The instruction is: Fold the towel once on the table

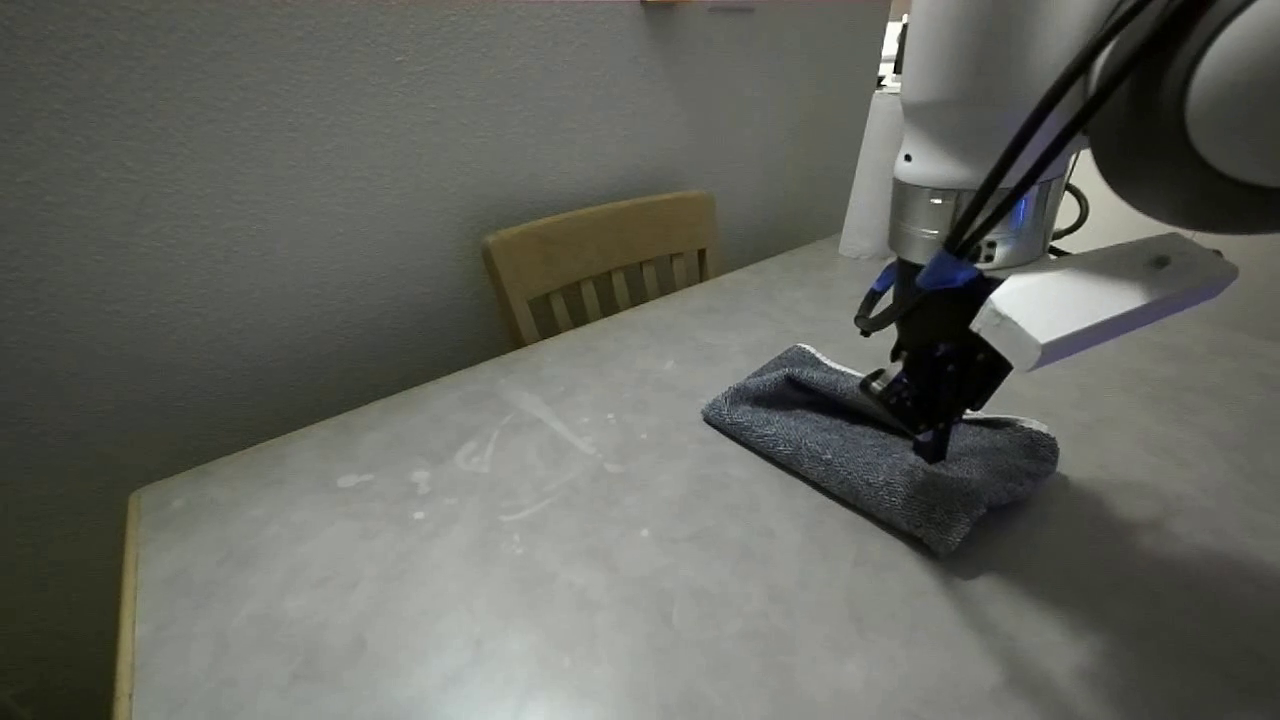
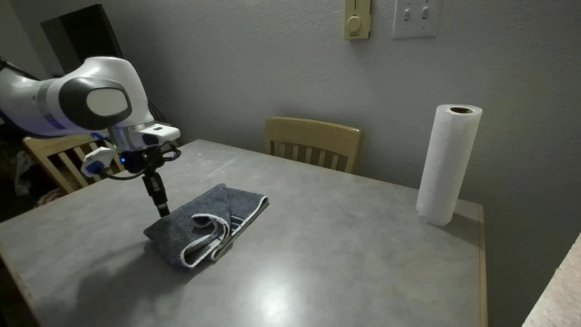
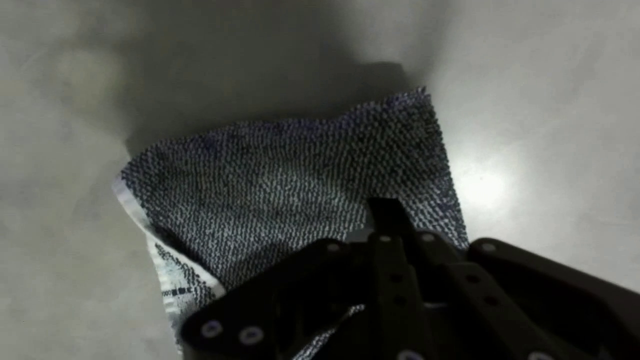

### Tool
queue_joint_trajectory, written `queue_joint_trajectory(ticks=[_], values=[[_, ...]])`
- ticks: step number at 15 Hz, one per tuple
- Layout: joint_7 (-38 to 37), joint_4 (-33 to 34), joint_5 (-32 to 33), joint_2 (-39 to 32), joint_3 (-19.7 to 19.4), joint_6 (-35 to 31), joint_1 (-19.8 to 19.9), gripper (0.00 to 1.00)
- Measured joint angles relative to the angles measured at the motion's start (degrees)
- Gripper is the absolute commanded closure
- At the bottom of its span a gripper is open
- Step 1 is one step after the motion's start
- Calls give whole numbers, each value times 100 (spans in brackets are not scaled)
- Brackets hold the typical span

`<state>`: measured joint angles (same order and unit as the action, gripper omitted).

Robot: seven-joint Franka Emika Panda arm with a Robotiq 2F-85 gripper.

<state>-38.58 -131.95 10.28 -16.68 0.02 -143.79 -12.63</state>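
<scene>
The towel (image 2: 195, 227) lies on the tabletop (image 2: 345, 254), well apart from the paper roll (image 2: 449, 168). It is dark grey-blue terry, coarsely ribbed when I look down in my wrist view, and edged with a narrow whitish trim. The cloth is doubled over in loose, slightly rumpled layers. In an exterior view, the trimmed edges on the side toward the paper roll curl into a soft loop, the layers gaping a little there, and navy and pale stripes peek out from under the upper layer. The side away from the paper roll shows plain grey cloth. My gripper (image 2: 163, 212) is closed, its tip pointing down at that plain side, away from the paper roll; whether it presses on the cloth I cannot tell.
</scene>
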Motion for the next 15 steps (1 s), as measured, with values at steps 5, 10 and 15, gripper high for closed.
queue_joint_trajectory(ticks=[5, 10, 15], values=[[74, 0, 326, -45, 3, -117, -85, 100], [-5, -48, 761, -63, -73, -98, -171, 100], [-373, -133, 1416, -63, -335, 174, -202, 100]])
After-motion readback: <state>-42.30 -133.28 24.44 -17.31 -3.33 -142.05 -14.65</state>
